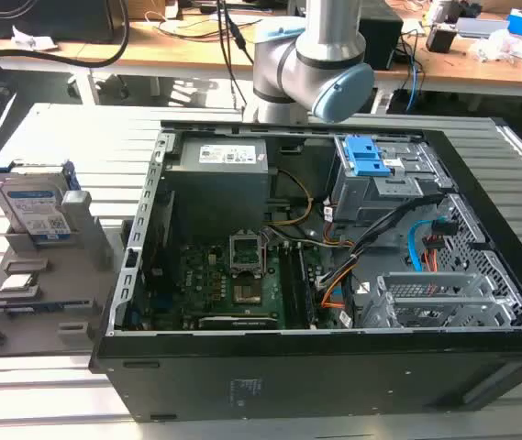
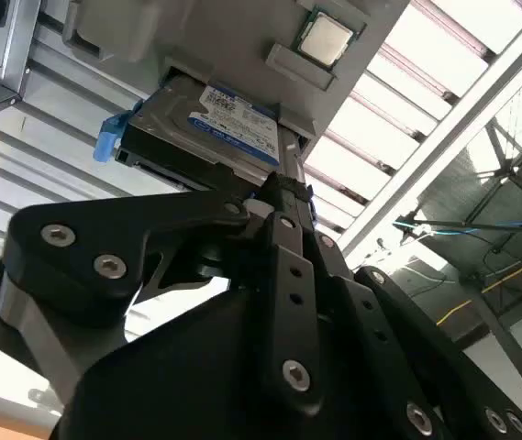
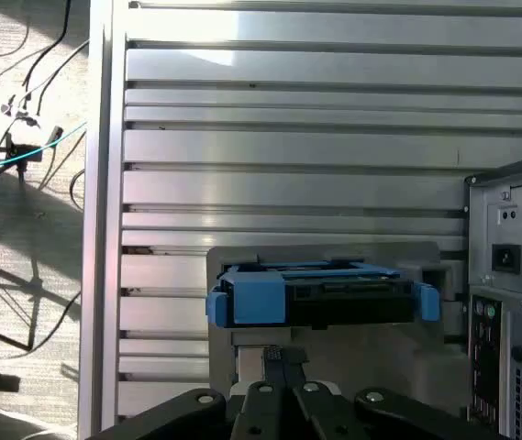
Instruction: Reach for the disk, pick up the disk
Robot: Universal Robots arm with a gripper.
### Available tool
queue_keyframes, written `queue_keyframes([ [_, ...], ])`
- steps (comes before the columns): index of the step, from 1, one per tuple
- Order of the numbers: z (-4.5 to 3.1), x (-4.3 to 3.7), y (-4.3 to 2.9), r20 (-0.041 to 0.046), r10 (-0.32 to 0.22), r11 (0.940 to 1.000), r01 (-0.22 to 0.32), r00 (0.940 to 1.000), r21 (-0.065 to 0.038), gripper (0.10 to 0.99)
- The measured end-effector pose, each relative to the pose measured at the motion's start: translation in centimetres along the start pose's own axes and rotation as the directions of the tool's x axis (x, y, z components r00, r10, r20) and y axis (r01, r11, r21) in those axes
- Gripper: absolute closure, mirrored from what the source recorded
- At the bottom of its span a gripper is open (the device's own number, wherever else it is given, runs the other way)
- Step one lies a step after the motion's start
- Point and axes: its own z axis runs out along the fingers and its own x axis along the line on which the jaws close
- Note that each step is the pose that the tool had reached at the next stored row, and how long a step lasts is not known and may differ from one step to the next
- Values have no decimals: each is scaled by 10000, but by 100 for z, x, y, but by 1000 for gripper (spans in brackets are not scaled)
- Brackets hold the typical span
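Disk point(image 1: 37, 207) upright in grey rack point(image 1: 95, 252) (label face in exterior view)

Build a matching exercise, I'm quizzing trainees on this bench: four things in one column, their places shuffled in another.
1. disk
2. power supply
3. blue latch
4. robot arm

A. beyond the computer case's far wall
B. upright in the grey holder
C. inside the case, far corner, exterior view's left
D. inside the case, exterior view's right

Pairs: 1-B, 2-C, 3-D, 4-A.

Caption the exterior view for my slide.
Open computer case on a slatted table, the disk standing upright in a grey rack beside it.
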Motion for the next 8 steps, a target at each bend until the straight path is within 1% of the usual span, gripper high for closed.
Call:
queue_keyframes([
  [3, 0, 0, 1, -11, -304, 9995, 304, 9995, 0, 980],
  [4, 0, 0, 2, -19, -495, 9988, 495, 9988, 0, 980],
  [7, 0, 1, 3, -37, -963, 9954, 963, 9953, -1, 980],
  [8, 0, 0, 3, -46, -1196, 9928, 1196, 9928, -2, 980],
])
